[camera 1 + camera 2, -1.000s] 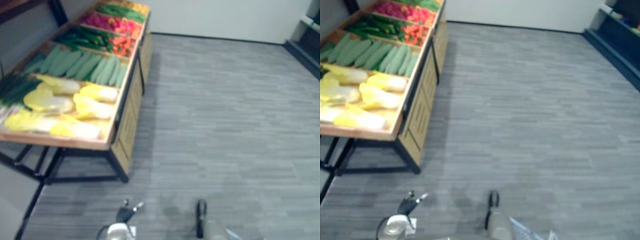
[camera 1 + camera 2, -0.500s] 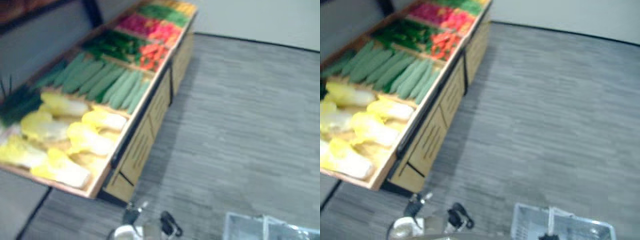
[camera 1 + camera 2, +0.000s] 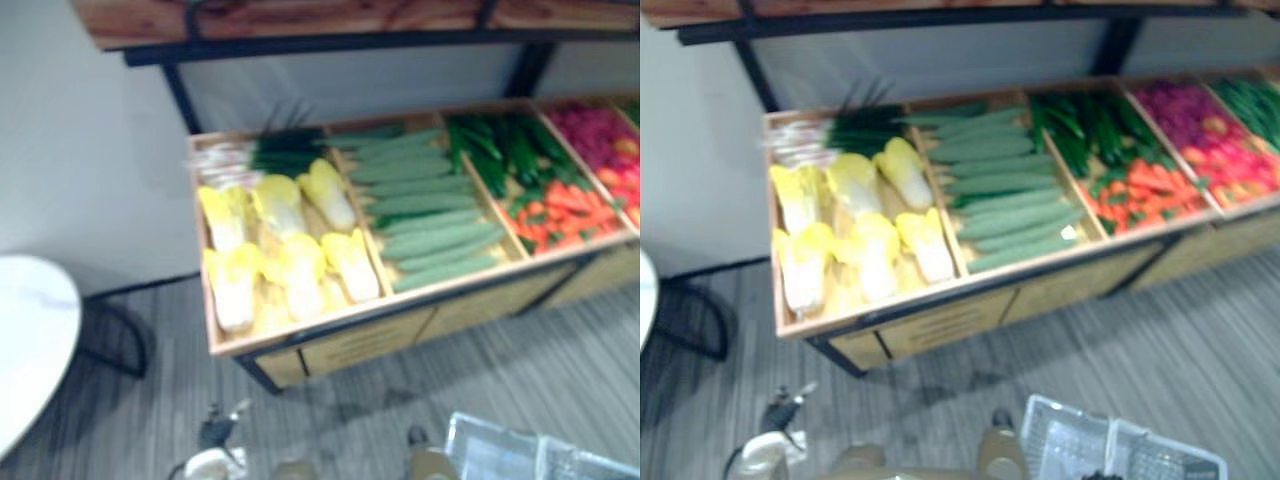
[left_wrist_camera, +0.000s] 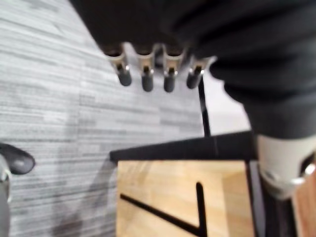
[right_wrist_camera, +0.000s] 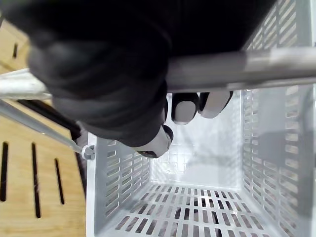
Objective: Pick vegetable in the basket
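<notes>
facing the stand [image 3: 360,340], the job looks barely begun: every vegetable lies in its bin and the basket [image 3: 1070,450] is empty. at far left a white table [image 3: 30,340] sits near the stand's end, so a step that way has little room. the left robot hand [image 4: 147,76] hangs low beside the stand's wooden front, fingers straight and relaxed, holding nothing. it is the free one, so i judge the pick falls to it.

nearest on that side are the cabbages [image 3: 865,250], pale yellow, lying close together in the left bin, with green onions [image 3: 855,130] behind them. a cabbage is bulky and probably needs a wide wrap from above round its middle; lifting one may drag its neighbour. next right, the cucumbers [image 3: 1010,200] lie side by side. they are slimmer and likely easier to close round, though they could roll. further right come dark green vegetables [image 3: 1090,125] with orange-red ones [image 3: 1150,190] in front, then a pink-red bin [image 3: 1200,130], all too blurred to name.

the bin's front rim must be cleared going in and out, and the shelf [image 3: 300,15] overhead limits the lift. at lower right the right robot hand [image 5: 185,109] has its fingers curled round the handle [image 5: 276,64], carrying the basket low near the stand's front. bringing it nearer the chosen bin would shorten the carry.
</notes>
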